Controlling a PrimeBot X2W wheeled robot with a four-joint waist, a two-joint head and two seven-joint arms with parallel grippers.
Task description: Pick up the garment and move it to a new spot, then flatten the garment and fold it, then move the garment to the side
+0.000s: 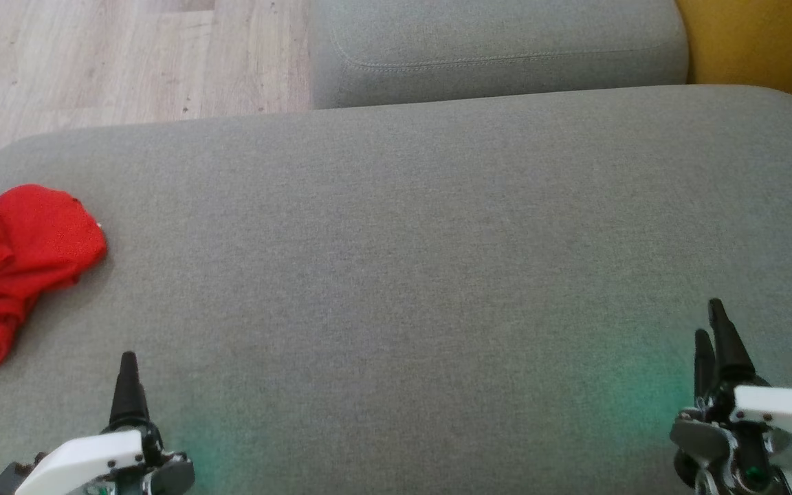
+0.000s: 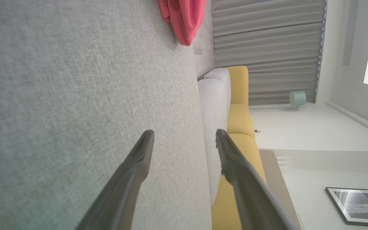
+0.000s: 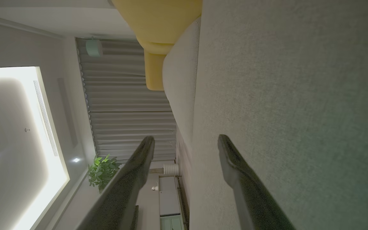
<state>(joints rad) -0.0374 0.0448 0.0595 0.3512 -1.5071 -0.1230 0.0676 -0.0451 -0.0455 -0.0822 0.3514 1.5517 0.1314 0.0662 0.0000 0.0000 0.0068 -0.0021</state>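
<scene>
left gripper and right gripper hover just above the grey sofa cushion, each with its jaws spread apart and holding nothing. the red garment, white-striped, lies crumpled at the cushion's left edge, well apart from both grippers.

The garment lies at the far left edge of the large sofa cushion. The left end effector is at the cushion's near left, in front of the garment and apart from it. The right end effector is at the near right, well apart from the garment. A smaller cushion sits behind the large one, with floor to its left.
</scene>
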